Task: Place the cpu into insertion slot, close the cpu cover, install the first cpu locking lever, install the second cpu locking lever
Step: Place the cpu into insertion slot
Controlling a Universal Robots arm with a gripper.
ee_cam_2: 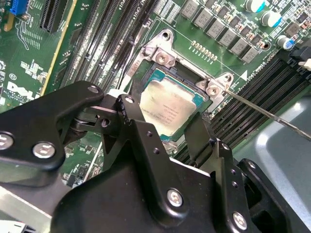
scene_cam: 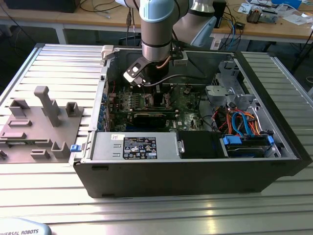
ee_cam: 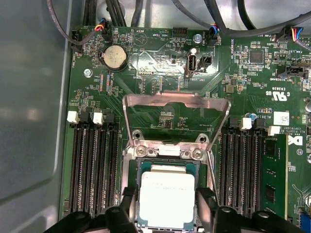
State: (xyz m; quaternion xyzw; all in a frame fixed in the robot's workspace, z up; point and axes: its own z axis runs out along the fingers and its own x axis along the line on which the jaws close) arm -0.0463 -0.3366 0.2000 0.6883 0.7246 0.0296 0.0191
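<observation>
Straddling the cpu [ee_cam: 166, 191], seated flat in the insertion slot [ee_cam: 167, 165] beside the swung-open cpu cover [ee_cam: 176, 100], with gripper [ee_cam: 167, 206] spread apart at 2 opposite edges, contact unclear. Probably light, stiff, slick-topped, fragile beneath; best gripped by side edges.

cpu [ee_cam: 166, 194]: silver-grey metal top, matt, smooth | cpu cover [ee_cam: 175, 100]: bare metal, shiny | gripper [ee_cam_2: 163, 121]: black, matt, bright screw heads | motherboard [ee_cam: 160, 63]: green, slightly glossy | table [scene_cam: 195, 210]: ribbed pale metal, satin
</observation>
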